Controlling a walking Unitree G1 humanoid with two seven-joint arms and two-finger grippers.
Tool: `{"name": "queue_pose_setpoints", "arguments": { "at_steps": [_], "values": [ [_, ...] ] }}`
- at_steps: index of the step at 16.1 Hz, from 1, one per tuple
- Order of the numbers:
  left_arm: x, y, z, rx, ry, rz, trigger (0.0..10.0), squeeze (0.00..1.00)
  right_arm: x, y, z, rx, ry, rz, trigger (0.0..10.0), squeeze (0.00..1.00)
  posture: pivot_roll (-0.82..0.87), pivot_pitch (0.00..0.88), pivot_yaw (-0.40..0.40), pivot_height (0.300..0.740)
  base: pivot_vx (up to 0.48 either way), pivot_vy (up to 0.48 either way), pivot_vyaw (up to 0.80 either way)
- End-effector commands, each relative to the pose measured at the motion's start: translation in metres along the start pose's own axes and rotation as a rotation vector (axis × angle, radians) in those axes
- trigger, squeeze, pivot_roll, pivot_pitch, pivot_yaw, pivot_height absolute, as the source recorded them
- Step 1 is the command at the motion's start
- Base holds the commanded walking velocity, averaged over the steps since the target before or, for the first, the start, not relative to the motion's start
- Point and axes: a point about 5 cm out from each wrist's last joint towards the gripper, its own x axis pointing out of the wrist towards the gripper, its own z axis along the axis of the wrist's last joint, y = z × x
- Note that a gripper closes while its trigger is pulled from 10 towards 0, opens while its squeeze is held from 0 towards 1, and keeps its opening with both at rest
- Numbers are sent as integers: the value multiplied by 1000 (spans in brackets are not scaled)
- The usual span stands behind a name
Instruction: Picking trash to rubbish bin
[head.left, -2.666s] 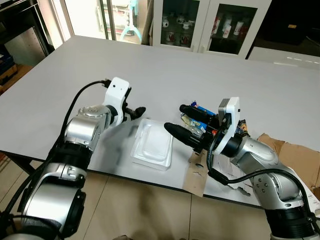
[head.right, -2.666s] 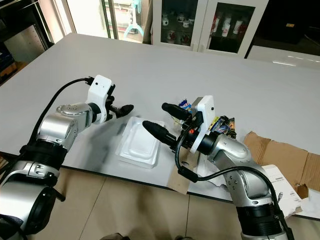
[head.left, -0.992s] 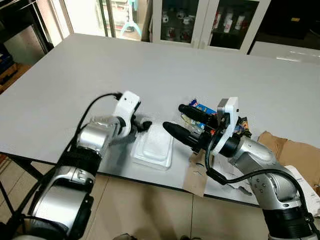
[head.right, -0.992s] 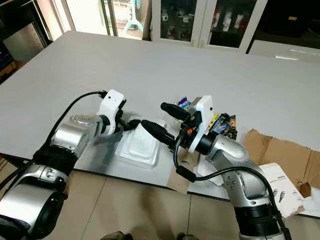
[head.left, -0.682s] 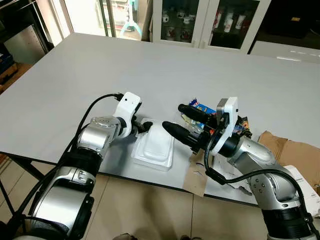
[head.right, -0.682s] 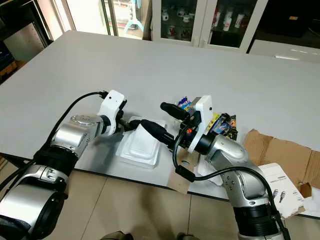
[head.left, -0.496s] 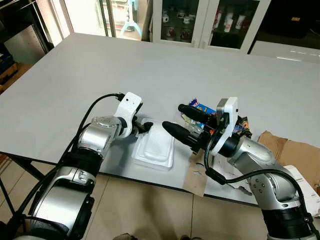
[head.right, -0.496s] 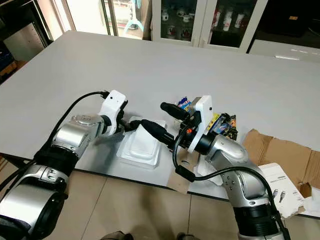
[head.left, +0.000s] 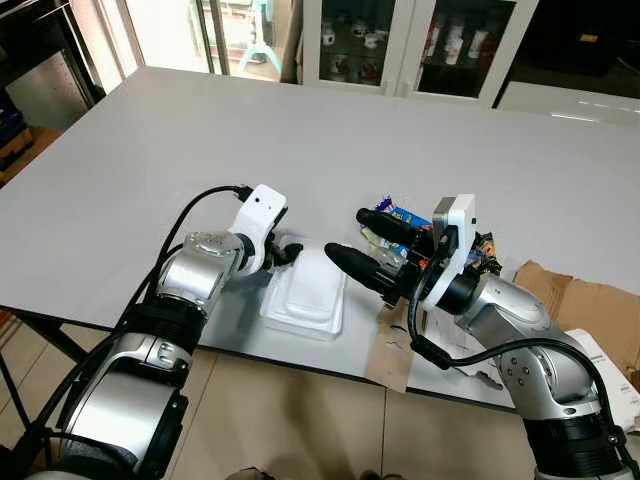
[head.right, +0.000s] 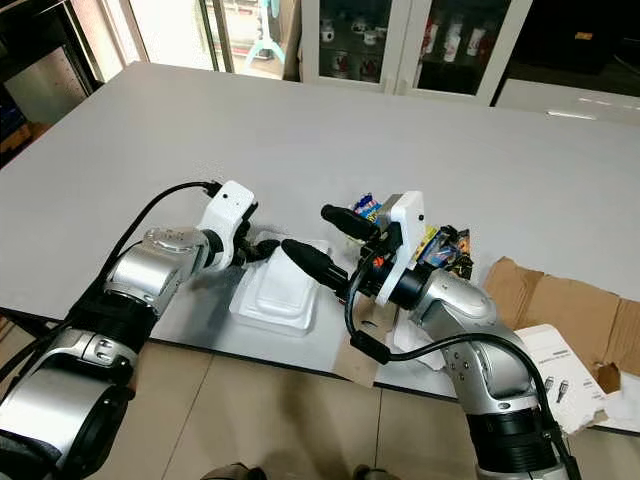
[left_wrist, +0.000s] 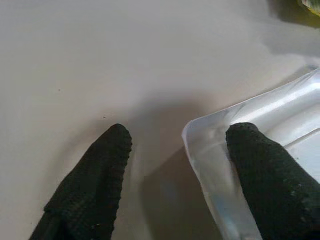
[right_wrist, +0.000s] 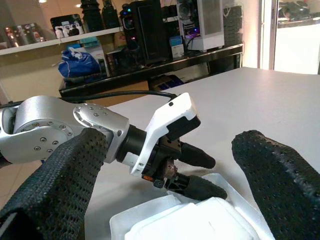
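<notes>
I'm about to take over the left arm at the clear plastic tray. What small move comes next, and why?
Probably shut the left gripper. Its jaws are open and straddle the far left corner of the clear plastic tray, one finger over the tray and the other on the table side, so closing should pinch the rim.

An office or meeting room is suggested by a large pale grey table (head.left: 300, 130), white glass-fronted cabinets (head.left: 420, 45) stocked with mugs, a shelf of black computer towers (right_wrist: 150, 30), flattened brown cardboard (head.left: 590, 310) on the table, and a tiled floor (head.left: 300, 420).
</notes>
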Motion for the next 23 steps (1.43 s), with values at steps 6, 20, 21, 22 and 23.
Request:
{"name": "queue_pose_setpoints", "arguments": {
  "at_steps": [6,20,21,22,23],
  "values": [
    [1,0,-11,16,46,10,0,0,-1,0,2,-6,-3,-3,10000,0,-43,71,3,740,0,0,0],
    [2,-6,-12,8,44,-11,0,0,0,-1,1,-11,6,-6,10000,0,-45,67,2,740,0,0,0],
    [2,-6,-12,8,45,-11,0,0,0,-1,1,-10,5,-6,10000,0,-46,65,1,740,0,0,0],
    [2,-6,-12,8,46,-11,0,0,0,-1,1,-10,5,-5,10000,0,-47,66,2,740,0,0,0],
    [2,-6,-13,7,45,-11,0,0,0,-1,1,-9,5,-5,10000,0,-47,65,1,740,0,0,0]
  ]
}}
